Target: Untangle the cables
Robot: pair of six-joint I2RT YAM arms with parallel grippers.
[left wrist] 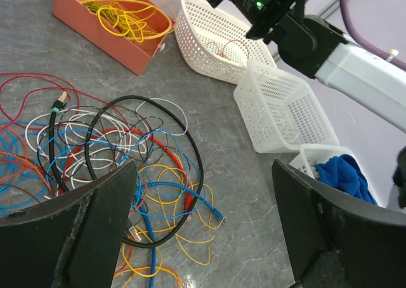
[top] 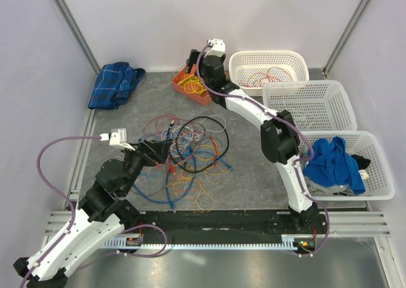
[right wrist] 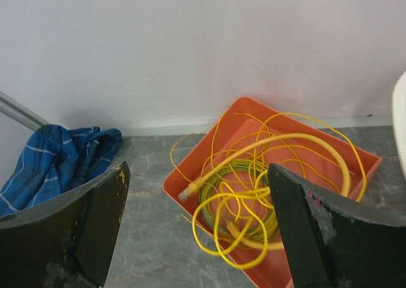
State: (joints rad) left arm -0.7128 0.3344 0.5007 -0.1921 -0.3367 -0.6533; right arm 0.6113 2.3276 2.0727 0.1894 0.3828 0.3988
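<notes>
The main mess of cables (top: 184, 155) is in the middle of the table (top: 254, 167), and the left tool (top: 158, 152) is parked right at its near-left edge, pointing into it. On the left wrist cam its fingers (left wrist: 95, 224) are spread wide with nothing held, and the pile lies straight ahead and below, leaning a bit to the left. The black loop (left wrist: 146, 99) rides on top and is pretty much round, so there's no real long axis to line up with. The right tool (top: 204, 72) is well away at the far end over the orange tray (top: 179, 84), also wide and empty, with yellow cables (right wrist: 247, 193) coiled under it. The left arm is clearly the nearer one, but I'd guess the next grab is the right arm's job
</notes>
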